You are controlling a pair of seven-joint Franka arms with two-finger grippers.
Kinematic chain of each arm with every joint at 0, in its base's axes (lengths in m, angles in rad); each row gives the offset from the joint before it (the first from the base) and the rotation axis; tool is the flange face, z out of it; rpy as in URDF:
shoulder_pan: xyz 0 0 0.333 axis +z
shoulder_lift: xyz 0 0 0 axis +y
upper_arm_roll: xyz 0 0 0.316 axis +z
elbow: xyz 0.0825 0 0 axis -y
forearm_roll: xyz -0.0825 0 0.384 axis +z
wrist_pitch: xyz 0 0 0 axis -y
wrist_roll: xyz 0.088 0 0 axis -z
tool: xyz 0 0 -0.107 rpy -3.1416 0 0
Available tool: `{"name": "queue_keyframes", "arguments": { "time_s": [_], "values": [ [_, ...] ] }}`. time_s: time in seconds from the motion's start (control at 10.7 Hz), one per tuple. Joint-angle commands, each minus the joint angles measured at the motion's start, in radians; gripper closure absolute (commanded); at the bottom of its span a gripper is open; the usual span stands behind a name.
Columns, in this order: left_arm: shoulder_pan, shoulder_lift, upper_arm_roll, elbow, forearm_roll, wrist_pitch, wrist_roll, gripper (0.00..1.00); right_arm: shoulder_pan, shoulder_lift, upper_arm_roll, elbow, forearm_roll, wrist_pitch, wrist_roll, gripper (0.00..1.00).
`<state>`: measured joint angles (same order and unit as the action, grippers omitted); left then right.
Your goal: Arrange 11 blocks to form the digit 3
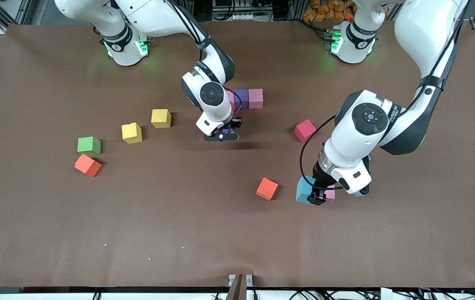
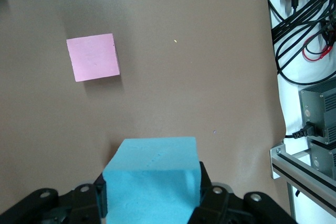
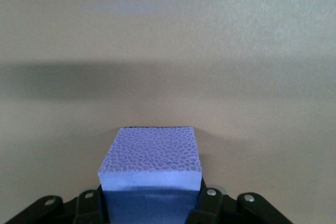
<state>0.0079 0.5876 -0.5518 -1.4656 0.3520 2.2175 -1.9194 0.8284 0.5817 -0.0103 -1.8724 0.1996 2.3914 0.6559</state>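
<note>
The landmark here is the short row of cubes (image 1: 247, 98) lying near the robots' bases, a purple cube (image 1: 241, 98) with a pink cube (image 1: 256, 98) touching it; this is the beginning of the digit 3.

The right gripper (image 1: 223, 135) hangs over the bare table just beside this row, on the side nearer to the front camera, and its jaws are closed on a purple block (image 3: 151, 169). I judge that the coming move depends on this one relation: the row lies toward the bases from the held block, so the right arm is the nearer one to add it.

The left gripper (image 1: 318, 194) is well apart from the row, toward the left arm's end of the table, and grips a sky-blue block (image 2: 153, 179) above a loose pink block (image 2: 93, 57).

The other blocks lie apart from the row: one crimson (image 1: 304, 130), two orange (image 1: 267, 188), two yellow ones (image 1: 161, 118) (and a green cube (image 1: 88, 145) that does not belong).

All cubes are matte foam with sharp edges; the held purple one shows a fine cell pattern on its top face
</note>
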Motion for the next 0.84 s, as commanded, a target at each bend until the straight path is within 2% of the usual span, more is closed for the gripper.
{"name": "queue_keyframes", "arguments": {
  "time_s": [0.0, 0.19, 0.28, 0.37, 0.47, 0.75],
  "values": [
    [0.003, -0.002, 0.000, 0.010, -0.021, -0.013, 0.026, 1.00, 0.014, -0.008, -0.007, -0.021, 0.012, 0.014, 0.010, 0.91],
    [0.003, 0.000, 0.000, 0.010, -0.016, -0.013, 0.028, 1.00, 0.015, -0.013, -0.007, -0.031, 0.012, 0.014, 0.011, 0.90],
    [0.001, 0.000, 0.000, 0.010, -0.018, -0.013, 0.028, 1.00, 0.015, -0.014, -0.007, -0.033, 0.012, 0.012, 0.011, 0.81],
    [0.000, -0.002, -0.002, 0.010, -0.019, -0.013, 0.028, 1.00, 0.015, -0.014, -0.008, -0.031, 0.012, 0.011, 0.010, 0.19],
    [-0.002, -0.003, -0.002, 0.010, -0.019, -0.013, 0.028, 1.00, 0.015, -0.026, -0.008, -0.030, 0.012, 0.003, 0.013, 0.00],
    [-0.015, -0.003, -0.005, 0.002, -0.028, -0.013, 0.036, 1.00, -0.001, -0.117, -0.023, -0.013, 0.009, -0.044, 0.024, 0.00]
  ]
}}
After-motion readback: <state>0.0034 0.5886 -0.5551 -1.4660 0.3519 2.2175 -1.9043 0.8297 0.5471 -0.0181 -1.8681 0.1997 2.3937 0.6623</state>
